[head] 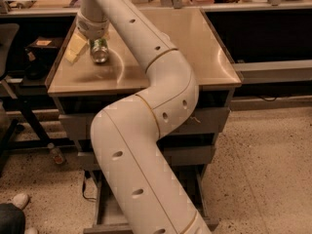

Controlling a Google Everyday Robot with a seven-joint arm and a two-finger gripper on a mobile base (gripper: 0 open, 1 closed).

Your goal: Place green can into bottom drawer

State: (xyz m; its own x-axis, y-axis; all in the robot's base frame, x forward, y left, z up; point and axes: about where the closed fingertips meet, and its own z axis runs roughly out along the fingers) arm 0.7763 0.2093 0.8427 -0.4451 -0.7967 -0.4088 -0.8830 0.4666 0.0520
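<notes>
The claw [97,44] hangs at the tan flat counter's [204,48] 10 o'clock corner, over the small green drink can [100,53], with a pale yellow flat packet [74,48] just beside at 9 o'clock. The counter lies open toward 3 o'clock. The thick white arm [146,155] overhangs the grey-brown bottom drawer [109,211], leaving its 9 o'clock side uncovered

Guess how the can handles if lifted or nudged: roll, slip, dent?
The can, under the gripper near the table's left edge, is round, so it would likely roll if nudged. Its shiny metal end suggests a slippery surface. It is small, so probably light; full or empty, cannot tell.
</notes>
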